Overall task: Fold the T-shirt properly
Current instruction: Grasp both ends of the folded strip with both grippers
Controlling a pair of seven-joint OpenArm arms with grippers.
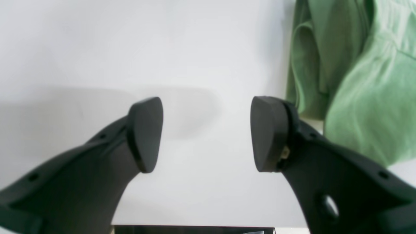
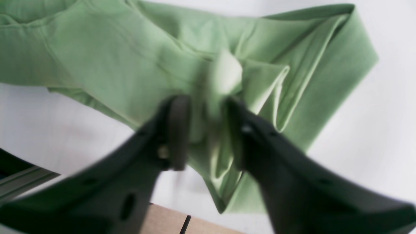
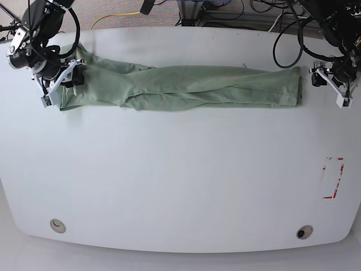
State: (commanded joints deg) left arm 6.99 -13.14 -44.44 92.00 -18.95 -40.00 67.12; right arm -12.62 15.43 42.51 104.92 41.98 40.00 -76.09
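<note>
The T-shirt [image 3: 186,86] lies folded into a long narrow band across the far part of the white desk [image 3: 180,180]. At the band's end on the base view's left, the right hand [image 2: 206,130] reaches down from the desk's corner and is clenched on a bunched fold of the green cloth. The left hand [image 1: 206,135] hangs just beside the band's other end, released, its pads [image 1: 268,133] spread over bare desk, touching no fabric.

Sage-green T-shirt [image 3: 186,84] on white table [image 3: 180,180] (grippers black).
</note>
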